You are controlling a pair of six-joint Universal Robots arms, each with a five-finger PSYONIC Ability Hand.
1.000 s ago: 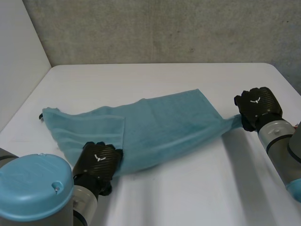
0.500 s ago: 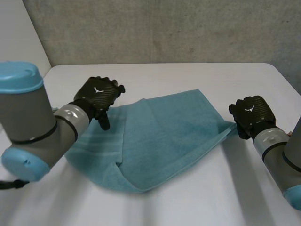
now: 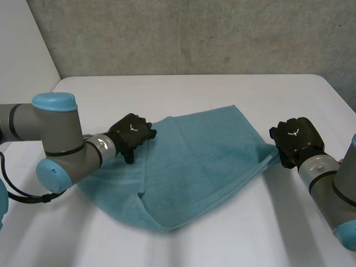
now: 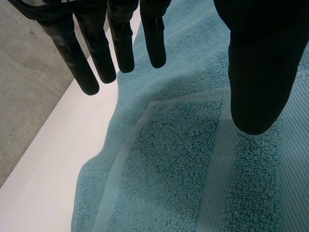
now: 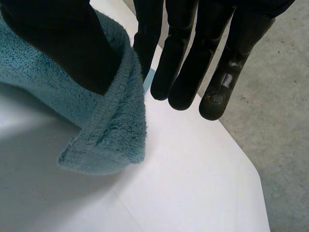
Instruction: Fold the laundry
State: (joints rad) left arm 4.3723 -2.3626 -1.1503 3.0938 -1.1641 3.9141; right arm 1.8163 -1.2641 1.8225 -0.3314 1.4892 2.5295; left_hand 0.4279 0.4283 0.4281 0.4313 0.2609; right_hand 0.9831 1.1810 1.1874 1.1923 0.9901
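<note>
- A grey wall (image 3: pixel 194 33) rises behind the white bench (image 3: pixel 183 94), and a pale panel (image 3: pixel 22 67) flanks its left side.
- The teal towel (image 3: pixel 206 161) lies rumpled mid-bench. Its long axis runs left to right between the hands, and its near left edge is folded over.
- The left hand (image 3: pixel 132 133) is over the towel's left part — fingers straight, thumb apart, gripping nothing.
- The right hand (image 3: pixel 295 139) pinches the towel's right corner between thumb and straight fingers — the corner is lifted off the bench.

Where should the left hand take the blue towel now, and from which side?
I would pinch the folded-over corner of the blue towel under the left hand, coming from above at its left end. That hemmed flap lies flat on top; the right hand pinches the opposite corner.
</note>
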